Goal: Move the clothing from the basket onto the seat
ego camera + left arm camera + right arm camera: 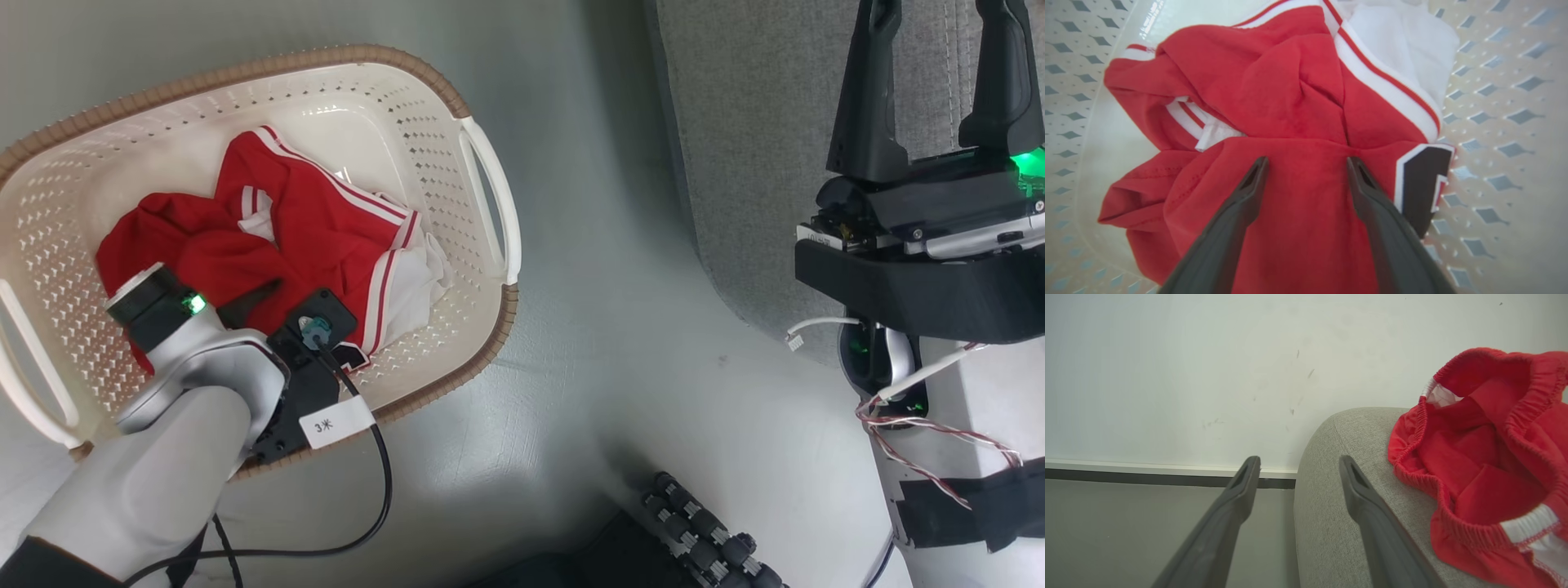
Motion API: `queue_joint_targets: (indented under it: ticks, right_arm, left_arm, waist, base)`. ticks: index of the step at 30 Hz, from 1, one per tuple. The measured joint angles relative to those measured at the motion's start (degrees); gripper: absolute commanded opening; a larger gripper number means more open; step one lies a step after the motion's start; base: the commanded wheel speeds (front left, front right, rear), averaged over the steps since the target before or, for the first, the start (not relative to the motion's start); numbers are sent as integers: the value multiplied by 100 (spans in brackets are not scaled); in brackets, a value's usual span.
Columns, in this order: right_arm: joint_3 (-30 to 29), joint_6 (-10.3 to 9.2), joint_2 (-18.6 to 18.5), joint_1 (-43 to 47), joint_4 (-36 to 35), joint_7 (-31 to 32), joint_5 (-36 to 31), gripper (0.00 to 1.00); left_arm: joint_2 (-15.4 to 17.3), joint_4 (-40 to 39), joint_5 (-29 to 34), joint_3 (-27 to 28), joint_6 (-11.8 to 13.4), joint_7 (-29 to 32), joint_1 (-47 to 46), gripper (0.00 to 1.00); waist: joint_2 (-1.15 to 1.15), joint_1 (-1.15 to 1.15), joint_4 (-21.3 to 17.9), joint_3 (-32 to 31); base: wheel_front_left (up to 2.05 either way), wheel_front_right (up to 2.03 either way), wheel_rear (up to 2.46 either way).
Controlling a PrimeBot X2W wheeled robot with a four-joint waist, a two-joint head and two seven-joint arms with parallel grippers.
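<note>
Down at our lower left, the basket (245, 65) sat on the pale floor (620, 327), and the clothing (318, 220) lay crumpled inside it, a heap of red folds with white striped trim reaching toward the handle nearer the seat (751, 163). Our left arm leaned in over the near rim, and from the wrist we saw the left gripper (1307, 161) pointing down at the heap with its jaws spread wide and closed on nothing. A band of red cloth lay between the two fingertips (1257, 171), which stood at the fabric's surface; we could not tell whether they pressed into it. Just beside the finger on that view's right we noticed a dark numeral (1421, 183) edged in white, and above it a fold of white fabric (1404, 45) against the perforated wall. Our right gripper (937, 49) hung well apart from the basket, over the grey seat, with its jaws likewise wide apart and empty. Its own wrist view (1298, 460) looked past the rounded edge of the seat (1339, 498) toward a white wall (1208, 375) and a dark baseboard (1147, 473). On the seat cushion, near that gripper without touching it, a second red garment (1478, 465) with a gathered elastic hem lay open toward us.
</note>
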Motion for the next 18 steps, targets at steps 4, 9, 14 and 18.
queue_joint_targets:
  ticks: [4, 9, 14, 18]
  right_arm:
    - [8, 15, 23, -54, 31, -1, 25, 100]
    - [10, 15, 44, -54, 55, -1, 25, 100]
    - [-5, 18, 54, -55, 142, -1, 24, 100]
    - [-29, 23, 63, -55, 197, -1, 24, 100]
  left_arm:
    - [19, 62, -97, -9, 0, 0, -2, 26]
    - [12, 118, -178, -21, 0, -27, -13, 0]
    - [-29, 131, -338, -13, 0, -158, -20, 0]
    - [-136, 115, -475, 60, 0, -342, -19, 0]
  waist:
    - [0, 0, -29, -1]
    - [0, 0, -54, -18]
    - [0, 0, -53, -68]
    - [0, 0, -28, -154]
  base:
    - [0, 0, 0]
    - [0, 0, 0]
    - [0, 0, 0]
    - [0, 0, 0]
